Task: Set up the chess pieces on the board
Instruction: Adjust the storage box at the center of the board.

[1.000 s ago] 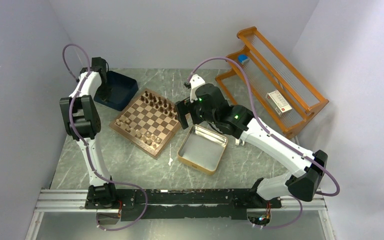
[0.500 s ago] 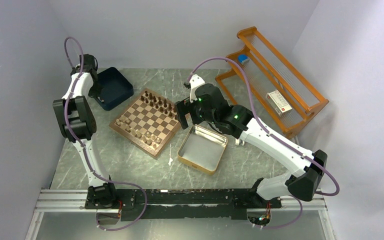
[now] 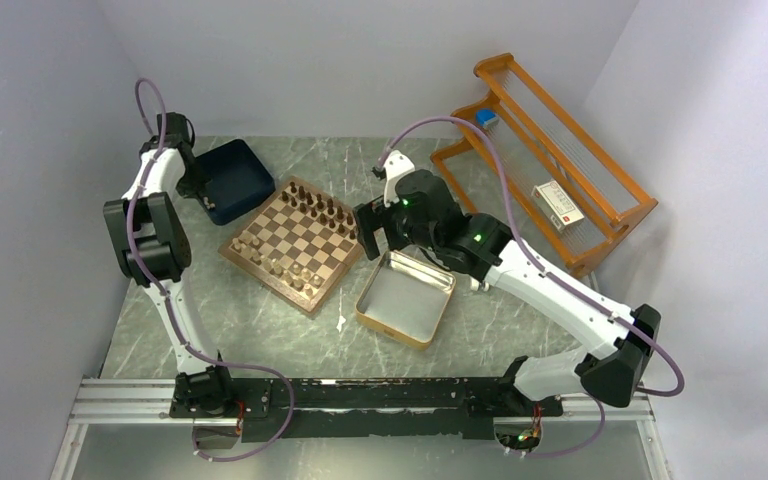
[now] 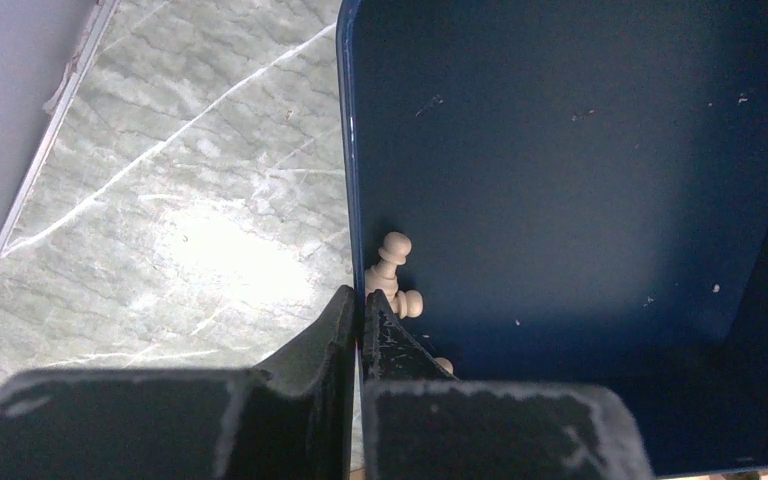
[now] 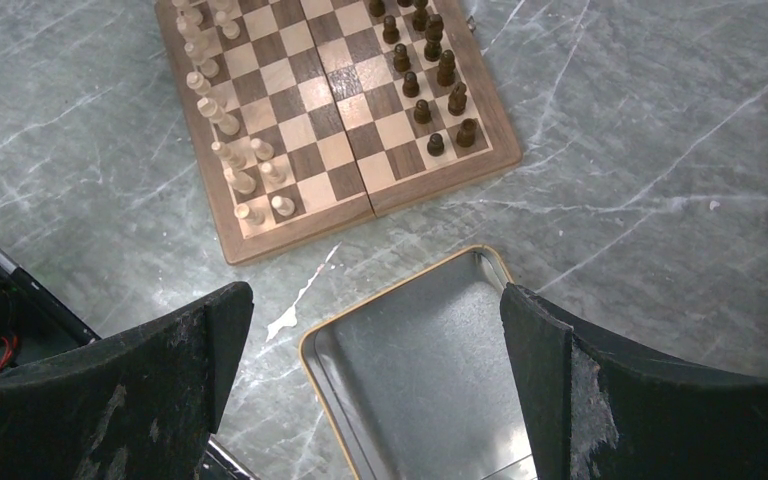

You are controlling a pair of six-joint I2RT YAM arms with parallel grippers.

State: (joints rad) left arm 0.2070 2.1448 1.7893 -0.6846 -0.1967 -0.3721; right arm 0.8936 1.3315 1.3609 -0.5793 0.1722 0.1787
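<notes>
The board [image 5: 295, 232] sits at an angle in the middle of the worktop [image 3: 260, 335]. Pale pieces [image 5: 222, 118] stand in two ragged rows along one side of it. Dark pieces [image 5: 422, 110] line the opposite side.

The left arm [image 3: 150, 235] reaches to the far left corner. There the left jaws are shut tight, tips pinching the rim of the navy tray's left wall, one inside and one outside. A few loose pale pieces [image 4: 392, 262] lie along that wall just past the tips. One seems to touch a fingertip [image 4: 378, 318], but none is pinched.

The right arm [image 3: 520, 270] stretches in from the right. The right jaws hang spread wide with nothing between them, above the strip of worktop between the board and the silver tin [image 5: 430, 350].

The tin lies just right of the board, near it but not touching. An orange rack [image 3: 550, 160] stands at the far right, well apart from the board.
</notes>
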